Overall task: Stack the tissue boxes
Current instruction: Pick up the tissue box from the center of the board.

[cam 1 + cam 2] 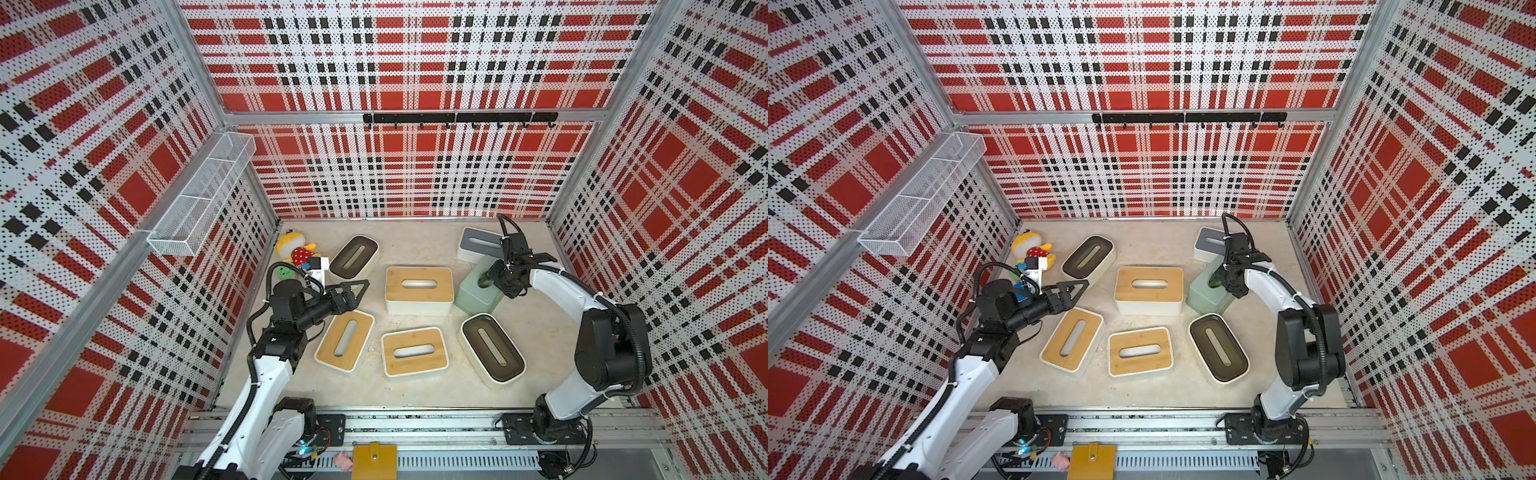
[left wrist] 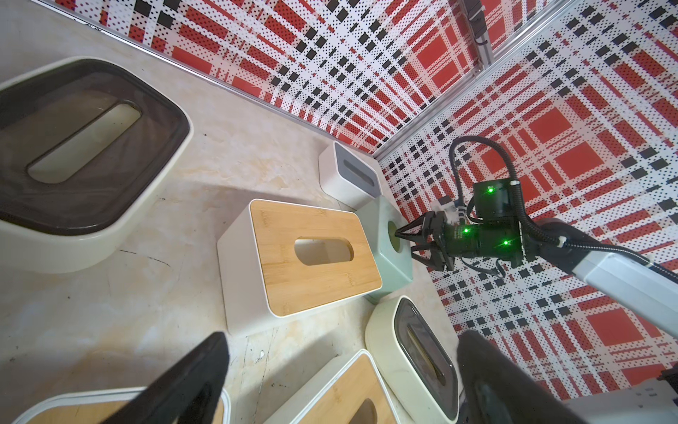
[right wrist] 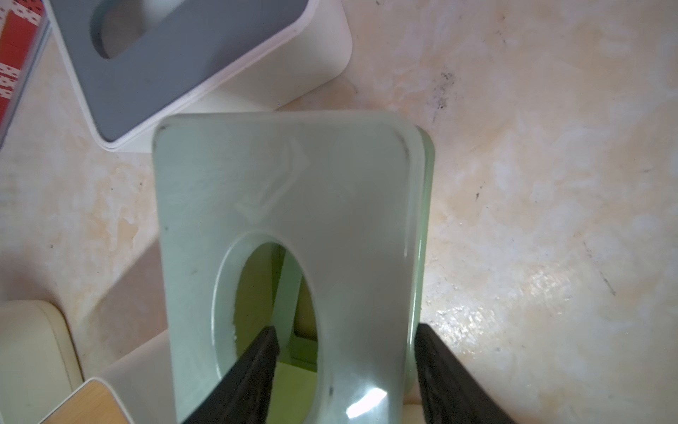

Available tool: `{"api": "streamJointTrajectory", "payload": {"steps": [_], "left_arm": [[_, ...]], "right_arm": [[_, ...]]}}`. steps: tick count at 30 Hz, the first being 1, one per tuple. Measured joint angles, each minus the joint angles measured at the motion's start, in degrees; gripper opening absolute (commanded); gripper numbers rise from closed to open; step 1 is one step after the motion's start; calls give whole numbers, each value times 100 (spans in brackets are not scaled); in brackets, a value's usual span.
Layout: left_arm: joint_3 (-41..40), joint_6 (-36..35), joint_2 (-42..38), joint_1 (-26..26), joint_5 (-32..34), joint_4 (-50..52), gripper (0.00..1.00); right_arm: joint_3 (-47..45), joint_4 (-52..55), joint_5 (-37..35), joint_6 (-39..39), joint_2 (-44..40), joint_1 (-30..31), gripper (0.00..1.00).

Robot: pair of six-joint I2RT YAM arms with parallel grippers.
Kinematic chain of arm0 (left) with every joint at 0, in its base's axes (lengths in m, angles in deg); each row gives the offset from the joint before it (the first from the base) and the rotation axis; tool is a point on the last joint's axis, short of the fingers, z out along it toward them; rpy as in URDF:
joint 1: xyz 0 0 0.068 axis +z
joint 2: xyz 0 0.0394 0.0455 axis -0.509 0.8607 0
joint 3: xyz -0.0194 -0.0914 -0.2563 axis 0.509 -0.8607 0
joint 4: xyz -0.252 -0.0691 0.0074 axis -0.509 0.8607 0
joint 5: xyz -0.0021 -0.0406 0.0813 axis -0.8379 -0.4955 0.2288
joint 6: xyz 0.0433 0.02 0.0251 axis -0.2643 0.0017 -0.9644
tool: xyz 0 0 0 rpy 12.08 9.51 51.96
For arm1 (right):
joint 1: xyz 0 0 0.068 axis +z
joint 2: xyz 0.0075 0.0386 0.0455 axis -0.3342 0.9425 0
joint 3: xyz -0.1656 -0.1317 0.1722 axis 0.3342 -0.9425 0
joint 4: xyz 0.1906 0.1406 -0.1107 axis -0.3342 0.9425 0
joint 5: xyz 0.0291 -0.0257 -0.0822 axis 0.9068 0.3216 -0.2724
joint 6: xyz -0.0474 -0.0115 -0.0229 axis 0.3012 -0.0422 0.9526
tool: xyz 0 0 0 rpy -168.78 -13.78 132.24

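Note:
Several tissue boxes lie scattered on the beige floor. Three have tan wood lids (image 1: 419, 289) (image 1: 345, 340) (image 1: 414, 352), two have dark olive lids (image 1: 354, 257) (image 1: 492, 351), and one has a grey lid (image 1: 478, 243). The mint-green box (image 1: 471, 293) stands tilted between the grey-lidded box and the middle wood-lidded one. My right gripper (image 3: 345, 326) straddles its lid: one finger is inside the oval hole, short of the rim, and the other is outside the side wall. The jaws are open. My left gripper (image 1: 359, 293) hovers wide open and empty by the left wood-lidded box.
A yellow-red plush toy (image 1: 293, 249) and a green disc (image 1: 284, 271) lie in the back left corner. A wire basket (image 1: 203, 195) hangs on the left wall. A hook rail (image 1: 459, 118) crosses the back wall. A yellow pouch (image 1: 374, 461) sits on the front rail.

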Motion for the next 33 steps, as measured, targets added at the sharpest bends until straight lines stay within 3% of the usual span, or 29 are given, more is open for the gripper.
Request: {"api": "streamJointTrajectory", "payload": {"steps": [15, 33], "left_arm": [[0, 15, 0, 2, 0, 0, 100], [0, 24, -2, 13, 0, 0, 99]], "right_arm": [[-31, -129, 11, -168, 181, 0, 40], [-28, -15, -223, 46, -387, 11, 35]]}}
